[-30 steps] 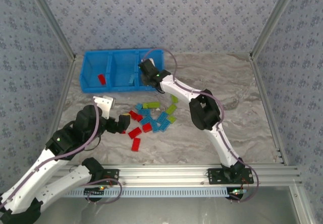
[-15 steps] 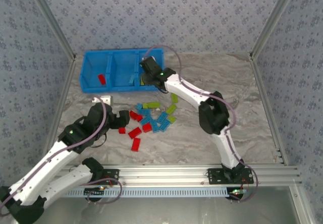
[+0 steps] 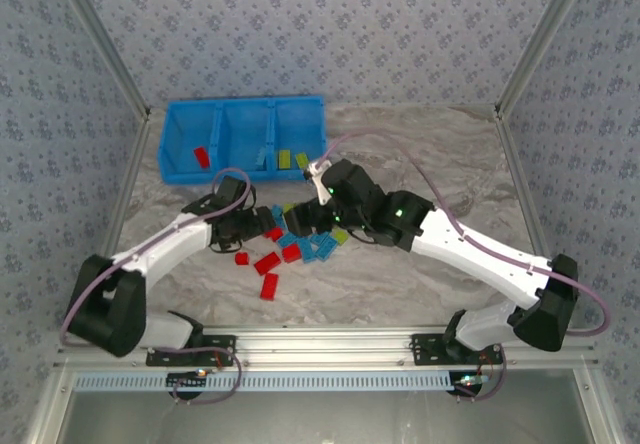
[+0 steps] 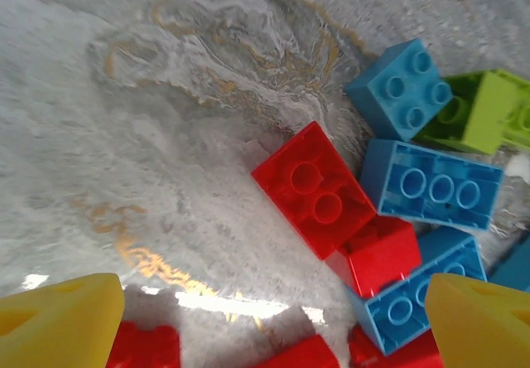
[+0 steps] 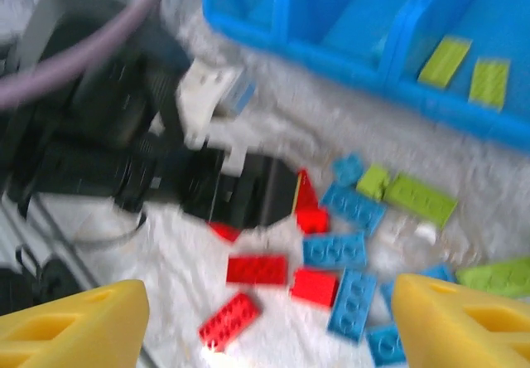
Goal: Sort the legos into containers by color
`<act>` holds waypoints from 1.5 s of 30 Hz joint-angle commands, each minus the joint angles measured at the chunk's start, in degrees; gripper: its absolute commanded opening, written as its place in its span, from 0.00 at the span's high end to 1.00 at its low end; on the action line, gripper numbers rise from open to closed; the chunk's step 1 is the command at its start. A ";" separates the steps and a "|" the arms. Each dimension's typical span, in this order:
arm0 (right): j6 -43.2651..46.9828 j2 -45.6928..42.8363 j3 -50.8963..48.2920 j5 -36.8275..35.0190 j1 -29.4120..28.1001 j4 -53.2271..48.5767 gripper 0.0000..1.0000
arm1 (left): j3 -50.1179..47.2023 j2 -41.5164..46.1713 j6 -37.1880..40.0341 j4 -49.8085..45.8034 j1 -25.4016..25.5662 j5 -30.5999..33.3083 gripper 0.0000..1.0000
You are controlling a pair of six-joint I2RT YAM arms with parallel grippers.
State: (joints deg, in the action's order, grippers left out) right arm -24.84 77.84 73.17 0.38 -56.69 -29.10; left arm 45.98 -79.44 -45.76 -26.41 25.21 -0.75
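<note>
Red, light blue and yellow-green legos [image 3: 295, 239] lie heaped mid-table. The blue three-bin tray [image 3: 240, 114] stands at the back left. Its left bin holds a red brick [image 3: 202, 156], and its right bin holds two yellow-green bricks [image 3: 293, 160]. My left gripper [image 3: 266, 222] is low at the heap's left edge, open. A red brick [image 4: 313, 187] and blue bricks [image 4: 432, 187] lie just ahead of its empty jaws [image 4: 273, 326]. My right gripper [image 3: 322, 212] hovers over the heap's right side. It is open and empty [image 5: 269, 326], above red bricks [image 5: 257, 268] and blue bricks [image 5: 334, 250].
The two grippers are close together over the heap; in the right wrist view the left gripper's black body [image 5: 240, 190] is just beyond the bricks. Two red bricks [image 3: 268, 284] lie apart toward the near edge. Patterned walls enclose the table.
The right arm has left the right bin and swung up over the heap. The left gripper has reached right to the heap's edge. Two yellow-green bricks now show in the right bin.
</note>
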 commanded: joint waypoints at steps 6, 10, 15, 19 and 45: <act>-8.80 -6.21 -9.00 -3.52 -0.66 -1.26 0.12 | 2.90 -8.96 -8.76 6.63 -0.43 -3.11 0.07; -8.31 -6.04 -8.88 -3.20 -0.53 -1.50 0.12 | 2.75 -10.33 -9.53 6.55 -0.44 0.02 0.13; -7.83 -5.80 -8.14 -4.54 -0.52 -2.02 0.12 | 3.11 -12.18 -9.08 3.97 -0.51 3.27 0.25; -7.86 -5.25 -7.86 -4.65 -0.53 -1.93 0.12 | 1.80 -12.23 -8.83 4.09 -0.68 4.31 0.36; -6.14 -2.90 -6.16 -0.87 -1.90 0.45 0.11 | 15.67 5.31 -0.56 -0.57 -12.88 25.74 0.72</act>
State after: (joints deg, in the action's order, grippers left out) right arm -31.70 74.28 64.97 0.23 -58.28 -28.42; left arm 58.17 -72.18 -48.36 -28.53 15.25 16.05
